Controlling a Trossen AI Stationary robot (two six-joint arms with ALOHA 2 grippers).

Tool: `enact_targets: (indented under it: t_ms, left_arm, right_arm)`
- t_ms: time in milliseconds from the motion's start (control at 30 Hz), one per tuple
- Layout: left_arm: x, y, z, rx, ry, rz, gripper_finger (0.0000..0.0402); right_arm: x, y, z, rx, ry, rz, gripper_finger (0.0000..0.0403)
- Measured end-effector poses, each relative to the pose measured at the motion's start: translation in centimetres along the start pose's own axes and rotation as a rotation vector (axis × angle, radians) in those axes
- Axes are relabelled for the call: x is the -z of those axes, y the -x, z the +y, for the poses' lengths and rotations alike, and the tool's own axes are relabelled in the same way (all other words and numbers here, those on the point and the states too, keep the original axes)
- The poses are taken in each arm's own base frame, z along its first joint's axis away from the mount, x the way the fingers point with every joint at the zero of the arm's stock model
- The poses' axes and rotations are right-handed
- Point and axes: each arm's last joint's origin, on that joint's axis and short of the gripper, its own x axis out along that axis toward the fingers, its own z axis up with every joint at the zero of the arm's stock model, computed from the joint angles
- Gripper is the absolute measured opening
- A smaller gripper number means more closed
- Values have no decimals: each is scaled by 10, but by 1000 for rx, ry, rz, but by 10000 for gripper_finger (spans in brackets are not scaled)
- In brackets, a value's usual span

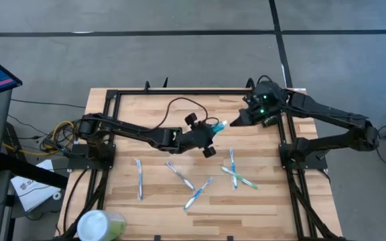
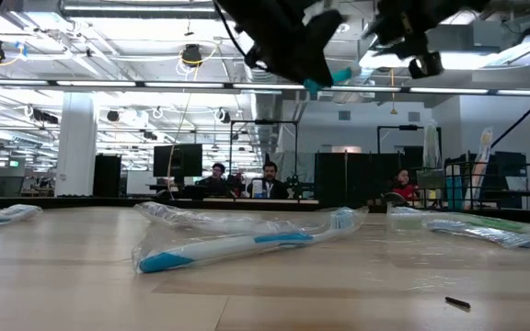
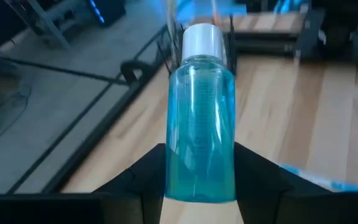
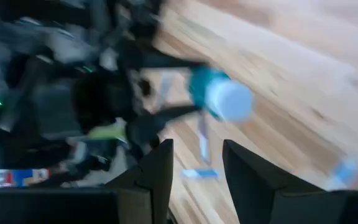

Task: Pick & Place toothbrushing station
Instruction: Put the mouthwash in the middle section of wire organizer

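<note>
Left claw (image 1: 214,134) gripped a blue bottle (image 3: 201,124) aloft — handover step; right claw (image 1: 241,118), fingers parted and empty just beyond its cap, needed to close in.

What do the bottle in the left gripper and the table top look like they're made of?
Bottle: likely clear plastic, glossy, since blue liquid shows through it; its white cap looks like matte plastic. The left gripper is shut on it. Table top: pale wood planks with visible grain and seams, smooth finish.

From my remote seat this is an open-plan lab: people (image 2: 270,180) at monitors (image 2: 178,160) at twelve o'clock, ceiling ducts (image 2: 136,7), strip lights.
</note>
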Motion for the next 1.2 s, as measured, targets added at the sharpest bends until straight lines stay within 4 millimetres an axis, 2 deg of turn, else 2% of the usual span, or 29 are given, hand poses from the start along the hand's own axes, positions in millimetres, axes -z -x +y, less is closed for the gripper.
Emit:
enact_targets:
  t_ms: [167, 333, 500, 633, 800, 1200]
  left_arm:
    - [-4, 5, 4, -9, 0, -7, 148]
    - [-7, 7, 6, -18, 6, -20, 148]
    - [-7, 7, 6, -18, 7, -21, 148]
    - [-8, 7, 6, -18, 9, -27, 148]
    - [-8, 7, 6, -17, -3, -28, 148]
    - [-9, 7, 5, -9, 9, -39, 148]
  right_arm:
    - [-4, 3, 3, -26, -3, -56, 142]
    - [-5, 4, -6, 46, -44, -45, 178]
    - [-8, 0, -7, 55, -38, -54, 219]
    - [-9, -9, -4, 38, -22, -44, 233]
    - [-10, -12, 0, 10, -10, -57, 229]
    - [-13, -12, -1, 12, -23, -77, 185]
